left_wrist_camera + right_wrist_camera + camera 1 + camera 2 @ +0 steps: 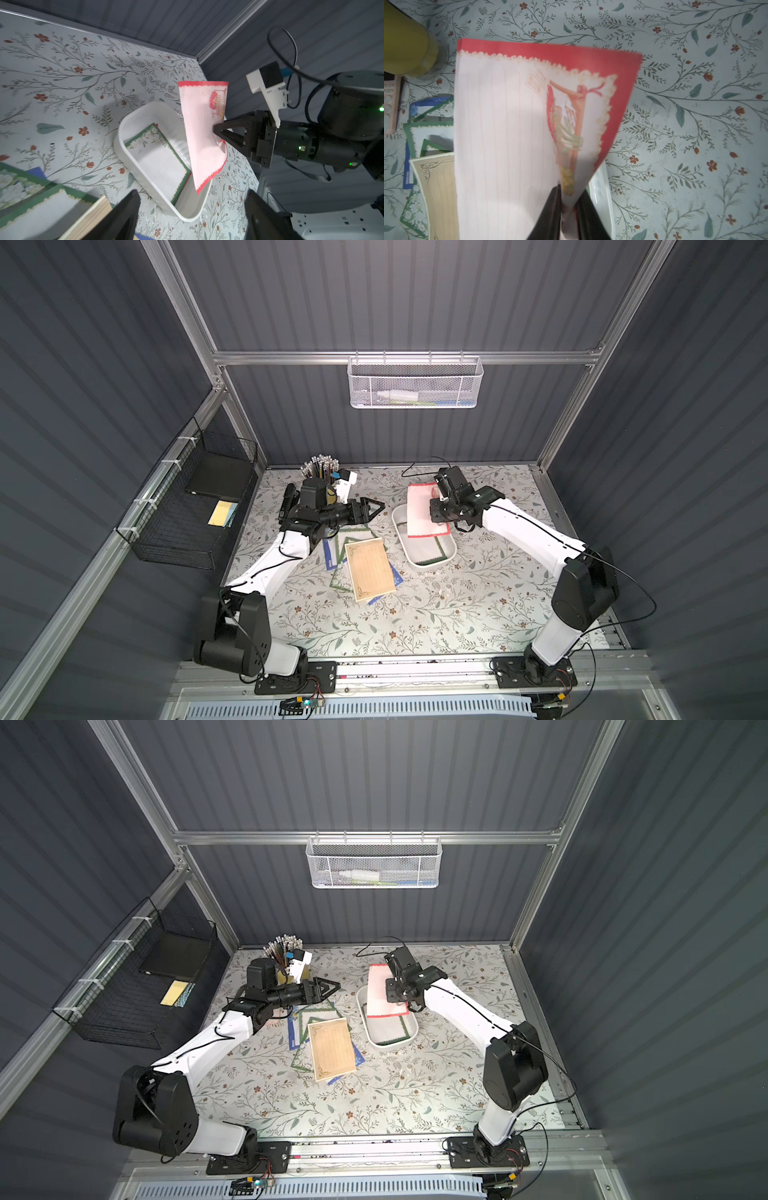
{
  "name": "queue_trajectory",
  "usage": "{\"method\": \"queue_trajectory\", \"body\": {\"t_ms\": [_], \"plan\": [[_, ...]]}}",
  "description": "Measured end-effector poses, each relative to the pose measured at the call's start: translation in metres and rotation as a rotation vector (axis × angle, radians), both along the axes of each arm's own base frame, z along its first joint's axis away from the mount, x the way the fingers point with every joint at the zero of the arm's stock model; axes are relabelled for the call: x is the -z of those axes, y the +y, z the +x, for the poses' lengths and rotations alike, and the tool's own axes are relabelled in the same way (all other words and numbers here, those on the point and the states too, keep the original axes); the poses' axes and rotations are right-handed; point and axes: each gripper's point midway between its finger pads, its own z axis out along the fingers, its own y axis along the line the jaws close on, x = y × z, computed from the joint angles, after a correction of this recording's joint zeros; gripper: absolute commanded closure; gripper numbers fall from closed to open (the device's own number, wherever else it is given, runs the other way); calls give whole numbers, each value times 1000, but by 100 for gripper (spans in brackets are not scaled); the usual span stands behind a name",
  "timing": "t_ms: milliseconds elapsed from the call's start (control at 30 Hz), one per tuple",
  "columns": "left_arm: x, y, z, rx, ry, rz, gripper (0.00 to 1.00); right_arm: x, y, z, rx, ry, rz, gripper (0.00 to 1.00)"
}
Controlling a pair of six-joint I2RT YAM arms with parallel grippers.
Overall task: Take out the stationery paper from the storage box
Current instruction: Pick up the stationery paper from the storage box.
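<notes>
My right gripper (pixel 432 508) (pixel 568 199) is shut on one edge of a red-bordered sheet of stationery paper (pixel 422 510) (pixel 201 128) (pixel 512 124). The sheet hangs above the white storage box (pixel 432 564) (pixel 124 128). A green-bordered sheet (pixel 162 160) lies flat inside the box. Left of the box a loose pile lies on the table, with a tan-cream sheet (pixel 370 568) on top of green (pixel 338 583) and blue (pixel 330 556) ones. My left gripper (pixel 378 508) (pixel 191 195) hovers open and empty over the pile's far end, pointing at the box.
A holder full of pencils (pixel 320 477) stands behind my left arm. A black wire basket (pixel 191 506) hangs on the left wall and a white mesh basket (pixel 415 383) on the back wall. The table carries a floral cover (pixel 415 614).
</notes>
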Motion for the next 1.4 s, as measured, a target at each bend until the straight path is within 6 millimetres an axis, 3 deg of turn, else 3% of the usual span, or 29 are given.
{"method": "queue_trajectory", "body": {"t_ms": [233,500,667,933,1300,1400], "plan": [[-8,-30,-9,100,-28,-47,19,-5,11,-2,-37,8,56,80],[23,-48,-8,136,46,-34,20,-15,20,-2,-61,3,94,79],[27,-49,-6,132,55,-35,24,-16,25,-5,-79,9,109,79],[29,-63,-2,151,50,-55,45,-19,45,-13,-128,13,127,79],[32,-69,0,154,53,-52,98,-19,53,-16,-143,15,128,75],[34,-68,0,150,56,-38,100,-15,52,-15,-136,21,118,68]]}}
